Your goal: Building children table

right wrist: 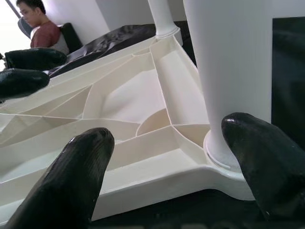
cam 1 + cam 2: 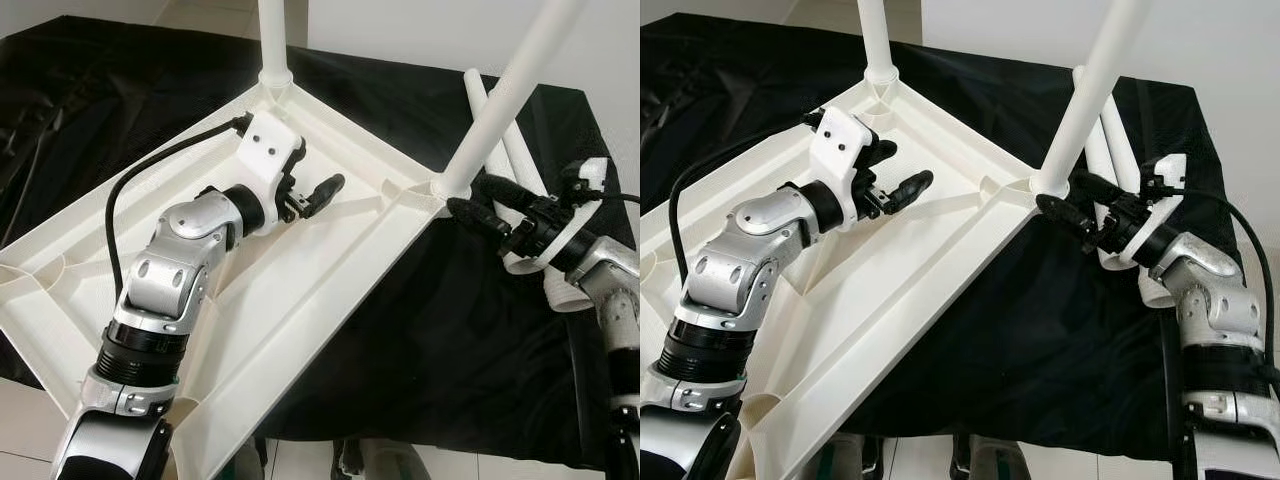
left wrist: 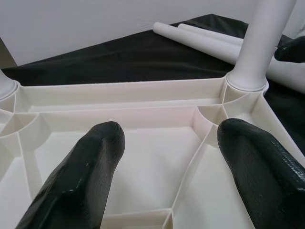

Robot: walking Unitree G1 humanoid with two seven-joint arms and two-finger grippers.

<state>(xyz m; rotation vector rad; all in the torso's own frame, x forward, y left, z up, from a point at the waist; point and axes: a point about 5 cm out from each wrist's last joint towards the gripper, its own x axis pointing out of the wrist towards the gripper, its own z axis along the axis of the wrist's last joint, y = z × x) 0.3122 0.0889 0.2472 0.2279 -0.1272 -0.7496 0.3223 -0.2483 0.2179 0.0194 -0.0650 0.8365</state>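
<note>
My left gripper hovers with fingers spread over the upturned white tabletop; two legs stand in their corner sockets, spare legs on black cloth.

No words, labels, brand marks or numbers can be read on anything here (every surface is plain).

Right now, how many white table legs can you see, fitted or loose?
4: far-corner leg and near-right leg stand in the upturned tabletop; two loose legs lie on the black cloth behind the right gripper.
</note>
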